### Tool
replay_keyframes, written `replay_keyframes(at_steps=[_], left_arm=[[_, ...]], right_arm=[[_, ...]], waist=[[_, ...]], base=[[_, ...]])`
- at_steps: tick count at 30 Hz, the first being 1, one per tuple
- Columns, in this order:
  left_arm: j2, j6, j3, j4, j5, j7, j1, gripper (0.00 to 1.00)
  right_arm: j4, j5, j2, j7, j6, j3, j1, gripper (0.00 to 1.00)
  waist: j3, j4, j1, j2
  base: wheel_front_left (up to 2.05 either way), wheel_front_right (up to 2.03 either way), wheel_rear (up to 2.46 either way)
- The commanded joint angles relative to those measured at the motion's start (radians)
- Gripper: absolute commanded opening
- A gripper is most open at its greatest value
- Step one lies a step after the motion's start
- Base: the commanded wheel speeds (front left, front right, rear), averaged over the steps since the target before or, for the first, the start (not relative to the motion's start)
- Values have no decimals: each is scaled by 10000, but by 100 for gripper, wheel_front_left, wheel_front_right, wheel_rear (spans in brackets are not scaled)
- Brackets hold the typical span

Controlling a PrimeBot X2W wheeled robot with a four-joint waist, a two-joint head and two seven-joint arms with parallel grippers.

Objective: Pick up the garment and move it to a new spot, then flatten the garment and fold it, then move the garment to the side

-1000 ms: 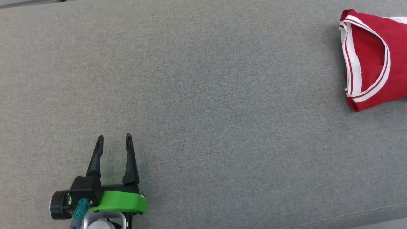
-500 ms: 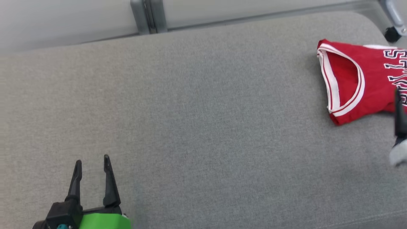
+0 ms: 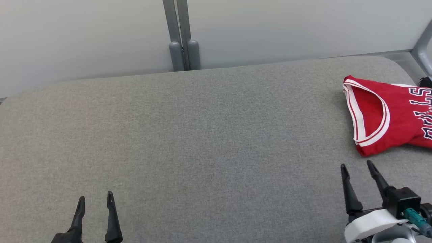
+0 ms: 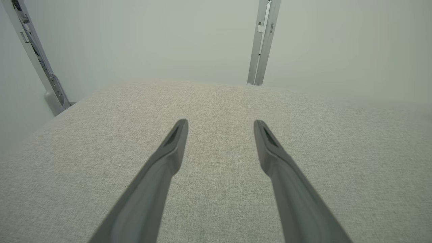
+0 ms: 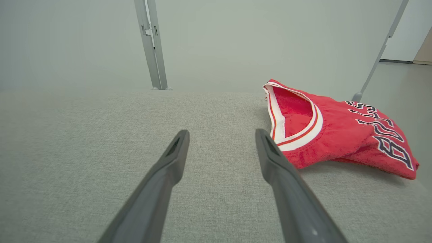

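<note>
The garment (image 3: pixel 388 116) is a red jersey with white-and-red trim and dark lettering, folded and lying at the right end of the grey table; in the right wrist view the garment (image 5: pixel 337 135) sits just right of the fingers. My right gripper (image 3: pixel 356 165) stands open a little in front of it, touching nothing; its fingers are spread over bare cloth in the right wrist view (image 5: pixel 222 134). My left gripper (image 3: pixel 95 196) is open at the lower left, far from the jersey, with nothing between its fingers (image 4: pixel 220 124).
The grey fabric-covered table (image 3: pixel 202 135) has rounded far corners. Behind it stands a pale wall with a grey upright post (image 3: pixel 181 37). Another slanted grey frame leg (image 3: pixel 423 47) stands at the far right beyond the table.
The head camera has tilted up, bringing the wall and table's far edge into view. My right gripper has come into view at the lower right. The garment lies as before.
</note>
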Motion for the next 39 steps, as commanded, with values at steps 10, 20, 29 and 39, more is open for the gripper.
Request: replay_keyframes(at_steps=[10,20,29,39], left_arm=[[36,-748,-24,664,-144,-28,-314,100],[33,-955,-149,944,-155,-28,-444,100],[33,-1090,-216,1131,-14,-28,-529,100],[-11,-1104,-262,1216,65,13,-505,0]], right_arm=[[-241,-189,415,-42,-12,62,312,100],[-175,-138,336,-43,-12,-68,371,100],[-116,-189,394,-44,-12,-138,340,100],[-5,-134,404,5,0,-179,284,0]], waist=[[-138,259,0,0],[-128,239,0,0],[-115,297,0,0],[-94,325,0,0]], base=[[0,0,0],[0,0,0],[0,0,0],[0,0,0]])
